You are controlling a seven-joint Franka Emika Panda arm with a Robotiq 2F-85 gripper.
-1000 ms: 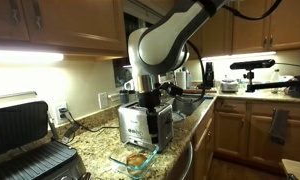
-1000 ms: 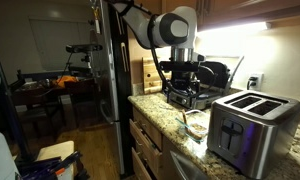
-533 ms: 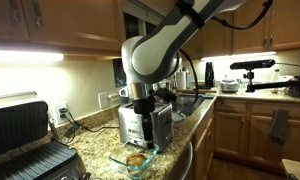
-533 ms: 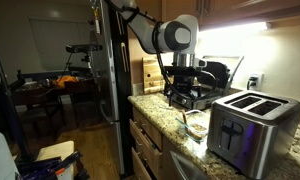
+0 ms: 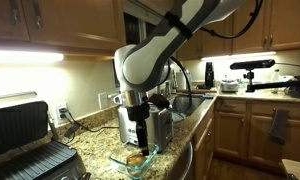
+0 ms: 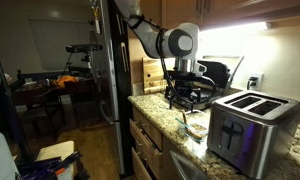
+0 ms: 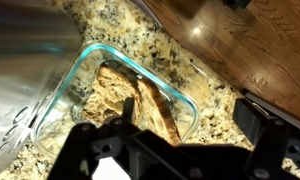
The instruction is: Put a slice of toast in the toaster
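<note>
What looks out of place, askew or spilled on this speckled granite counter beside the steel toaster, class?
Nothing is spilled or broken. The one oddity is in the clear square glass dish: the golden-brown toast slices lie askew, and one seems tilted against another rather than lying flat.

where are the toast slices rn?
In the wrist view, the two slices of toast lie inside the clear glass dish on the granite counter, right beside the toaster at frame left.
</note>
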